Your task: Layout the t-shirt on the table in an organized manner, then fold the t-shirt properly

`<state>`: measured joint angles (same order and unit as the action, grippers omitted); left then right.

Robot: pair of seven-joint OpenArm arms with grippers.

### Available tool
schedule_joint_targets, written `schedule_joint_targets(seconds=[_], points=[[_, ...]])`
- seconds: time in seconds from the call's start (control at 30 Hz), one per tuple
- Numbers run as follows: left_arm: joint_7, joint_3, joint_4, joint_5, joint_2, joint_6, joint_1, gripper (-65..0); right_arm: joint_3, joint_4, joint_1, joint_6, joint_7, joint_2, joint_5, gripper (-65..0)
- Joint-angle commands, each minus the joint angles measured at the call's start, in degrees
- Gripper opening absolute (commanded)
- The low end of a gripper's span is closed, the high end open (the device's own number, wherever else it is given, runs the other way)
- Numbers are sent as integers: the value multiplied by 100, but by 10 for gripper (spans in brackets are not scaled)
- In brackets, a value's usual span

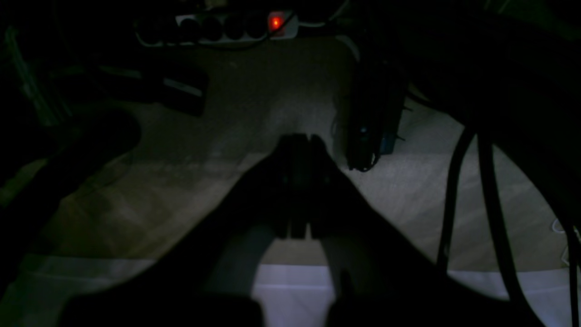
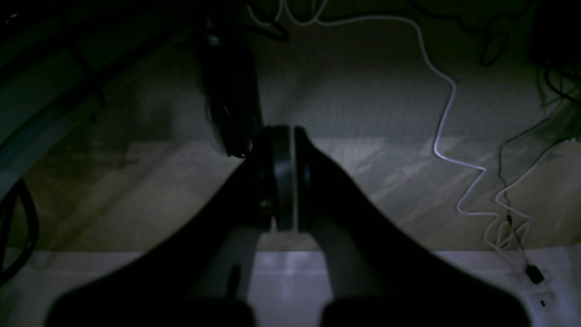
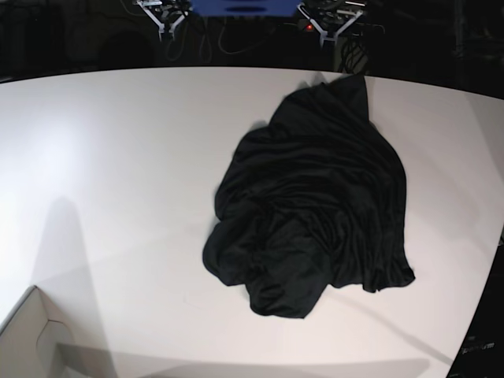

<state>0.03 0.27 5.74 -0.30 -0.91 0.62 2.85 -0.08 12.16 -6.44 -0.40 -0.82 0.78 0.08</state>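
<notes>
Lying crumpled on the white counter (image 3: 118, 173), right of centre, the black t-shirt (image 3: 315, 205) is bunched in loose folds, with one point reaching toward the far edge. Both arms hang back beyond that far edge, well apart from the cloth. The left pincer (image 1: 302, 141) and the right pincer (image 2: 286, 136) are each closed tight, holding nothing — both point down at a dim floor with cables.

The right gripper (image 2: 284, 177) hung closed above a dim floor (image 2: 363, 113), a white cable (image 2: 447, 118) snaking beside it.
</notes>
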Motion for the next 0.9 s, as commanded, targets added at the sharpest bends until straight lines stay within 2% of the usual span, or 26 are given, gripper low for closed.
schedule_joint_targets(seconds=[0.0, 0.87], points=[[1, 12, 20, -1, 7, -40, 9, -650, 12, 19, -38, 71, 25, -12, 23, -650], [-25, -14, 28, -10, -2, -40, 80, -650, 21, 19, -38, 71, 25, -29, 23, -650]])
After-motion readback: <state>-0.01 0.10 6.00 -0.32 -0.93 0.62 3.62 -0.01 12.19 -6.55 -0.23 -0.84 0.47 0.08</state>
